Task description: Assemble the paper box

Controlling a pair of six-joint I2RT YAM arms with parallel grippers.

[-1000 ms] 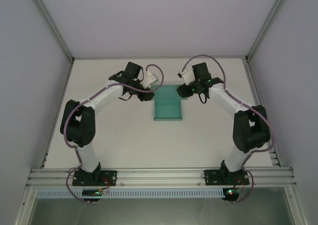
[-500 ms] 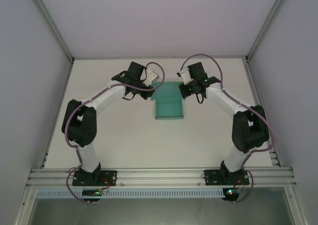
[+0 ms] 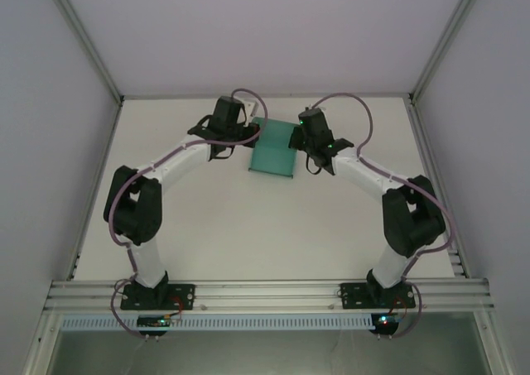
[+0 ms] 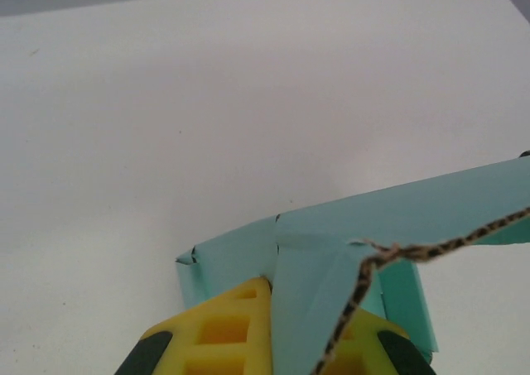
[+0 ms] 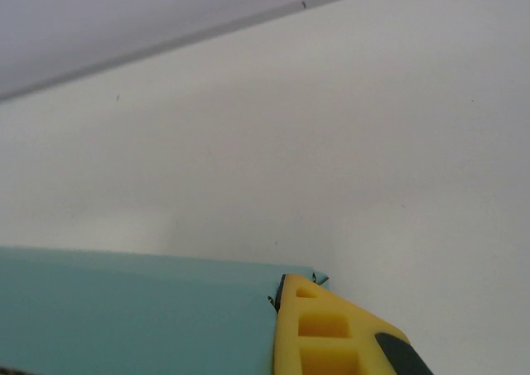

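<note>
Left gripper [image 4: 286,334] pinches a folded flap of the paper box [image 3: 273,147]; right gripper [image 3: 296,139] sits against the opposite edge, and I can't tell its grip. The box is over the far half of the table [image 3: 207,218], between both wrists: hold firm, fold along creases, don't tear. The back wall [image 3: 265,36] close behind limits reach.

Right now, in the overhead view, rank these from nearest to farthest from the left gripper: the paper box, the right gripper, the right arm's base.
1. The paper box: touching the left gripper, at the middle back.
2. The right gripper: on the box's opposite edge.
3. The right arm's base: far off, bottom right.
</note>
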